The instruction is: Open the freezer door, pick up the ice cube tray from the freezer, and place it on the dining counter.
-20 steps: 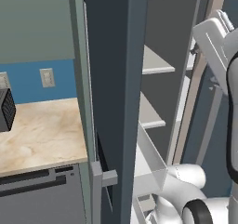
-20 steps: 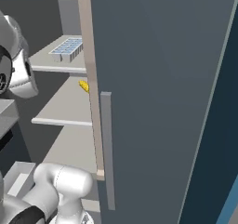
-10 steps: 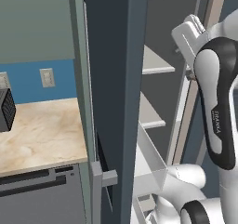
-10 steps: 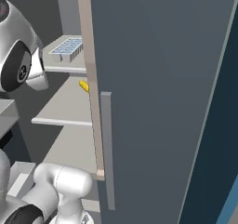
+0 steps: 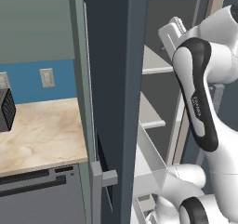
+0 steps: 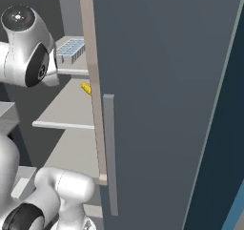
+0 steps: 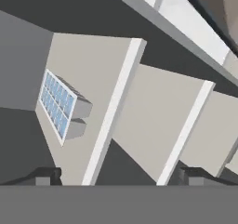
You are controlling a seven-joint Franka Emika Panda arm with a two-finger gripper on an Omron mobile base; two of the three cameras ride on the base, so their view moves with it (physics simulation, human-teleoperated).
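Gripper (image 7: 118,176) spread wide, grasping nothing, facing light grey freezer shelves (image 7: 158,121); small white tray of pale blue cells (image 7: 58,104) near shelf's back edge.

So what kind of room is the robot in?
It looks like a kitchen. There's an open freezer with grey shelves, an ice cube tray on one shelf, and beside it a beige worktop with a blue wall and a socket behind it.
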